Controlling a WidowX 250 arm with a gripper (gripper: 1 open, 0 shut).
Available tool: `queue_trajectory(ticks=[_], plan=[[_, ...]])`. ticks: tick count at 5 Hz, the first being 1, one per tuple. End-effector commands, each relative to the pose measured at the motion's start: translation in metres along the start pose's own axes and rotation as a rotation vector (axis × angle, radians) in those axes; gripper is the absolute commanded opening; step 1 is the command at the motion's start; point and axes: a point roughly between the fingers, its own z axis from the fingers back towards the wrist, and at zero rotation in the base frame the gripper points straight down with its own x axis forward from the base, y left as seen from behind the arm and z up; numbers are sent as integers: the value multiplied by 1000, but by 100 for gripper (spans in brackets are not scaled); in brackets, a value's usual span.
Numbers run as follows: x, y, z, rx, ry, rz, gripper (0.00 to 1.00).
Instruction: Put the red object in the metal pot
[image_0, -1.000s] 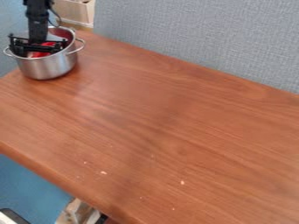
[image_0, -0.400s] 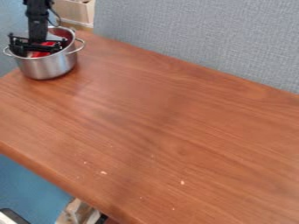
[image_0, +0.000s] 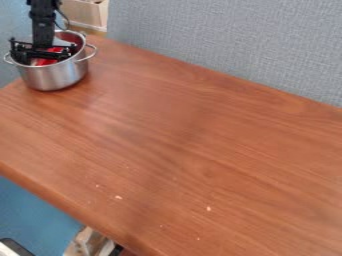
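The metal pot (image_0: 54, 73) stands at the far left corner of the wooden table. Inside it lies the red object (image_0: 54, 58), showing as a red patch under the hand. My black gripper (image_0: 42, 49) hangs straight down over the pot's mouth, its fingers spread wide across the opening, so it is open. The red object sits below and between the fingers; I cannot tell whether they touch it. Much of the pot's inside is hidden by the gripper.
The brown wooden table (image_0: 187, 140) stretches from the pot toward the near right. A grey-blue textured wall (image_0: 241, 40) runs along the back edge. A pale box-like thing (image_0: 88, 12) stands behind the pot. The table's front edge drops off at the lower left.
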Motion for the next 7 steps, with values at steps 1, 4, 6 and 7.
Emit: queue_trajectory(ticks=[1, 4, 6, 7], plan=[[0, 15, -7, -11, 19, 39, 0], [1, 16, -2, -9, 34, 42, 0], [2, 16, -2, -8, 43, 44, 0], [1, 16, -1, -10, 46, 48, 100]])
